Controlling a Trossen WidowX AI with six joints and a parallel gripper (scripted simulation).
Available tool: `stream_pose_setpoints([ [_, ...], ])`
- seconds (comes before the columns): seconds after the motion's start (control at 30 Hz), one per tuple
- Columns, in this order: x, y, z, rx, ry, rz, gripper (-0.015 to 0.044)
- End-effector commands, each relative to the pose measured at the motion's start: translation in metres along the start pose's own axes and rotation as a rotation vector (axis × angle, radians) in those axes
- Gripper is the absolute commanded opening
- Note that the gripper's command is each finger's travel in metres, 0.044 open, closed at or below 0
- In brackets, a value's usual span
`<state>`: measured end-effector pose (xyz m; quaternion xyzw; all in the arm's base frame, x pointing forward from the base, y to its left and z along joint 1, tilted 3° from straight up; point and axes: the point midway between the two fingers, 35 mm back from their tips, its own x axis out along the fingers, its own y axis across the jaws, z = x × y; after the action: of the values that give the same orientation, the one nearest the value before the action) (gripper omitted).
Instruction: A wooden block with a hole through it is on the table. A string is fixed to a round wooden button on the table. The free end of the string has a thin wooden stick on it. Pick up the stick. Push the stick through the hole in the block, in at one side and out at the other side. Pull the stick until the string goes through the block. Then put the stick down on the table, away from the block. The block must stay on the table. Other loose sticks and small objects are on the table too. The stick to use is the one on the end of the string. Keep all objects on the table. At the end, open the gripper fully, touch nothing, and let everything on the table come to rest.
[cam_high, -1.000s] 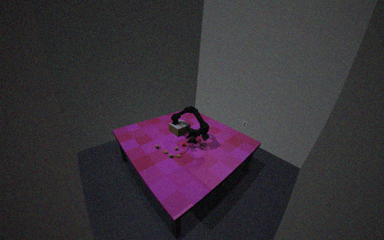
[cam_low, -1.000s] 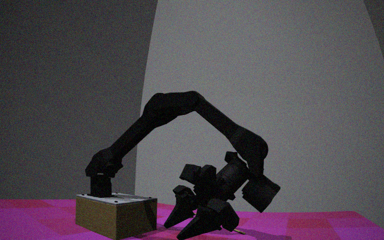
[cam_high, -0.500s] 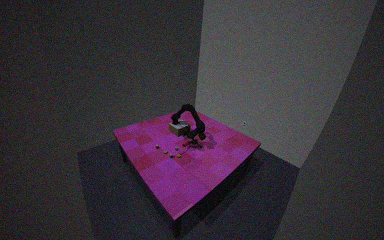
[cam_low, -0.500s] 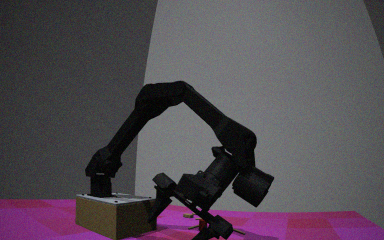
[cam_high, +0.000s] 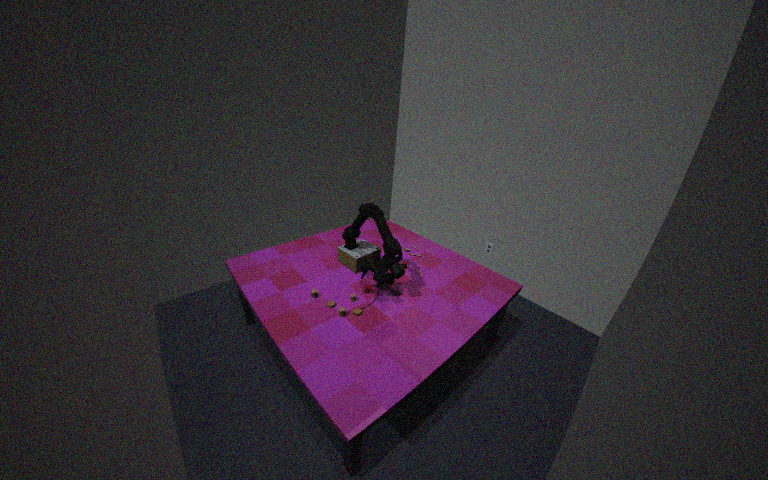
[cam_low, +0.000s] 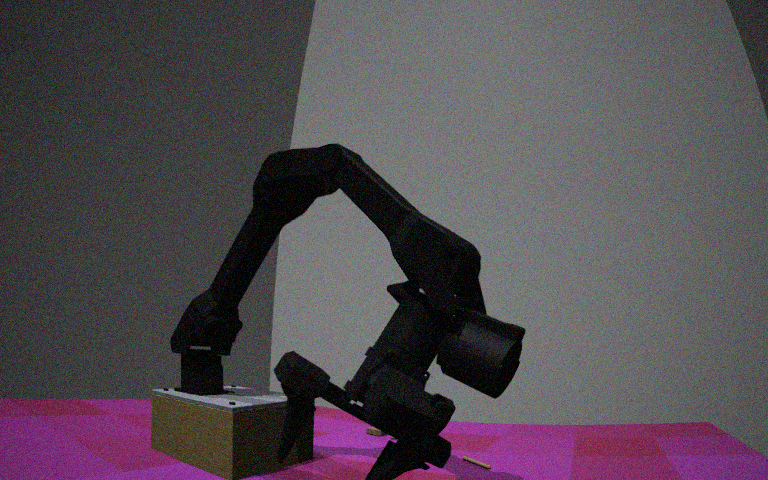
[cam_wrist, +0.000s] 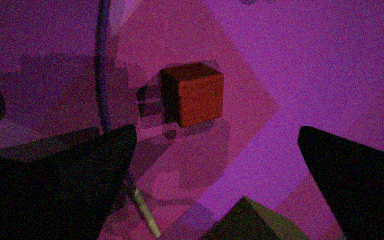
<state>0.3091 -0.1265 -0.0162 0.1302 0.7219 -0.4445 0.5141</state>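
The red block (cam_high: 368, 289) (cam_wrist: 200, 100) sits on the table; I cannot make out its hole now. The dark string (cam_wrist: 102, 65) (cam_high: 372, 304) passes beside the block, left of it in the wrist view, and runs partly behind my left finger. Its pale stick (cam_wrist: 146, 214) lies at the lower left of the wrist view, apart from the block. The round wooden button (cam_high: 357, 311) is at the string's other end. My gripper (cam_wrist: 217, 131) (cam_low: 325, 469) is open wide and empty above the table, with the block between and beyond its fingertips in the wrist view.
Several wooden pieces, such as a cylinder (cam_high: 314, 293) and a disc (cam_high: 331, 304), stand near the button. A loose stick (cam_low: 476, 462) and a small wooden piece (cam_low: 374, 431) lie behind the arm. The arm stands on a wooden box (cam_high: 348, 260) (cam_low: 192, 433).
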Motion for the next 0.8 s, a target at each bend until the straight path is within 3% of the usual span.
stream_pose_setpoints([
  [0.0, -0.002, -0.011, 0.002, -0.713, -0.095, 0.200, 0.0440],
  [0.77, 0.000, -0.022, 0.005, -1.811, -0.501, 0.244, 0.0440],
])
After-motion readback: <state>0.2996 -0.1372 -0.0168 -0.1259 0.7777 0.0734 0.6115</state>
